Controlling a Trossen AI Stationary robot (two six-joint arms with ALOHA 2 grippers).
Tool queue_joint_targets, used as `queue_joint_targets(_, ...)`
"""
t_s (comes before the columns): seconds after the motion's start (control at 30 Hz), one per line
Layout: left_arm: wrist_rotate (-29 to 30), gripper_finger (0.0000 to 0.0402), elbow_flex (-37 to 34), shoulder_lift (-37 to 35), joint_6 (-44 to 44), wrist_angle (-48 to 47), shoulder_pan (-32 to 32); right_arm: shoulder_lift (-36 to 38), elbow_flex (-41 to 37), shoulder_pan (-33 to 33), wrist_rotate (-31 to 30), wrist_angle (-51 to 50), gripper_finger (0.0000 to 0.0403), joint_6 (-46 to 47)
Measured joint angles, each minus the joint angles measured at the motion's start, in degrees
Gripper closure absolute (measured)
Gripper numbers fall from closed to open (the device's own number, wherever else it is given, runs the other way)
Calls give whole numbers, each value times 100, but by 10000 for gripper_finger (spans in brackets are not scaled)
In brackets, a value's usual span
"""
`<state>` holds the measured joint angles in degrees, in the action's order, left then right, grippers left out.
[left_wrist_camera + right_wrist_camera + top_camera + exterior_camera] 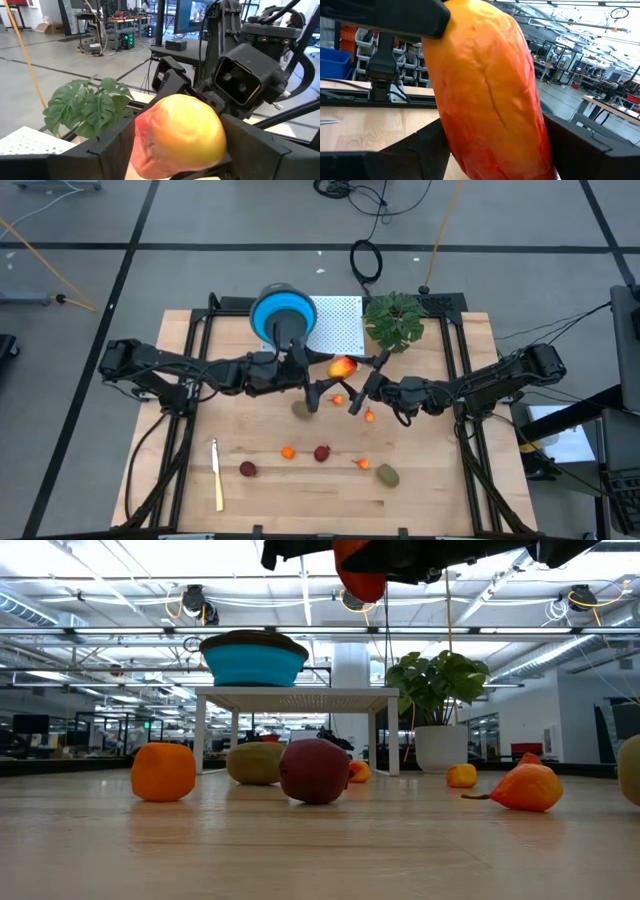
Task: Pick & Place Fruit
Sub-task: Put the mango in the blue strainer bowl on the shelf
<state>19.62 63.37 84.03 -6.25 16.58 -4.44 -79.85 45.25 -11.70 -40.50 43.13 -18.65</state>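
The large oblong red-orange-yellow fruit [342,366] is up in the air over the middle of the table, and shows at the top of the low view [360,570]. My left gripper [328,380] reaches it from the left and my right gripper [364,385] from the right; only the left is shut on it. On the wood lie the other pieces: two olive-brown ovals [302,409] [388,476], two dark red balls [322,453] [247,469], and several tiny orange ones, such as one [288,451]. My left gripper pinches the large fruit's yellow end [180,135] between its two fingers [110,145], coming level from the table's left. The fruit is lifted clear of the table. My right gripper has the same fruit's red-orange body [490,120] between its two open fingers [580,150], coming from the table's right. The fruit stands upright between them, with a left finger [385,15] at its upper end.
A blue bowl [283,310] sits on a white perforated stand [338,325] at the far side, beside a leafy green plant [395,318]. A cream-yellow knife [217,473] lies near the left front edge. Black frame rails run along both sides.
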Motion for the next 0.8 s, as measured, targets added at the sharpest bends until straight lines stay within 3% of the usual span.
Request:
queue_joint_targets(0.27, -55, 82, 2, 93, 244, 109, 32, 0, 0, -4, 25, -7, 126, 130)
queue_joint_targets(0.8, -134, 155, -4, 380, 143, 328, 32, 9, 0, -76, -33, 0, 126, 168)
